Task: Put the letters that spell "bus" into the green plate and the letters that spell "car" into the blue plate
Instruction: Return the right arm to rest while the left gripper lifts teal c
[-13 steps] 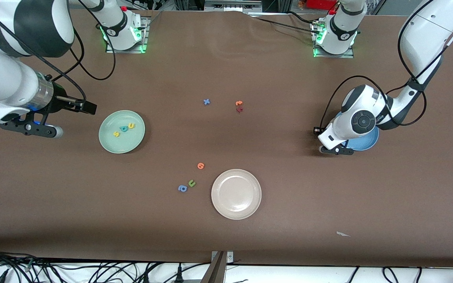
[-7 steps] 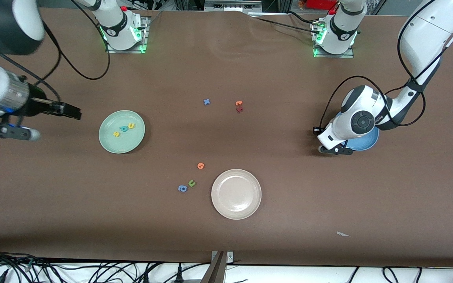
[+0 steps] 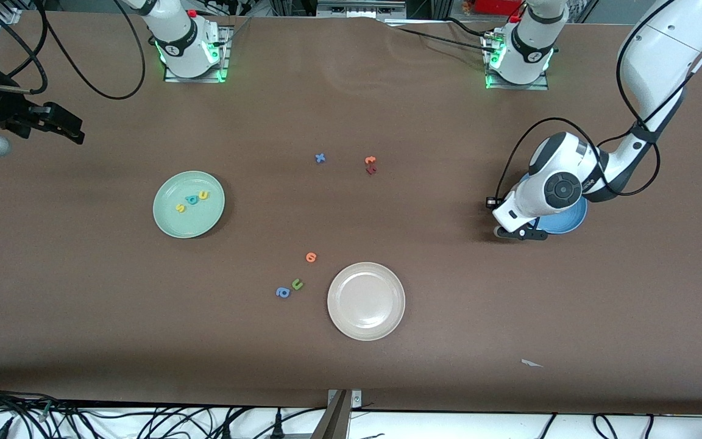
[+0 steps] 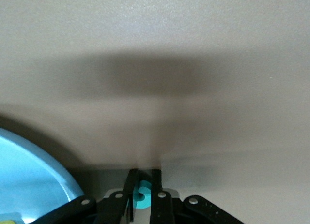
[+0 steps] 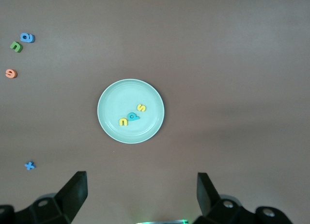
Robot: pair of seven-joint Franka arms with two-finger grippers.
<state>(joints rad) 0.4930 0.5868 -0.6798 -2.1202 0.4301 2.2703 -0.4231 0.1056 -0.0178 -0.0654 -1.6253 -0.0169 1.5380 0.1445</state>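
Now my left gripper (image 4: 144, 195) pinches a small teal letter (image 4: 141, 194) low beside the blue plate (image 3: 570, 221), near the table's left-arm end; I should lift straight, clear the rim, then release over the dish. My right gripper (image 5: 140, 190) hangs wide open above the green plate (image 3: 170, 227), where "b" (image 3: 192, 199), "u" (image 3: 203, 195), "s" (image 3: 180, 208) lie.

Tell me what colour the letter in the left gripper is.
Teal; the letter shows best in the left wrist view, pinched in the left gripper.
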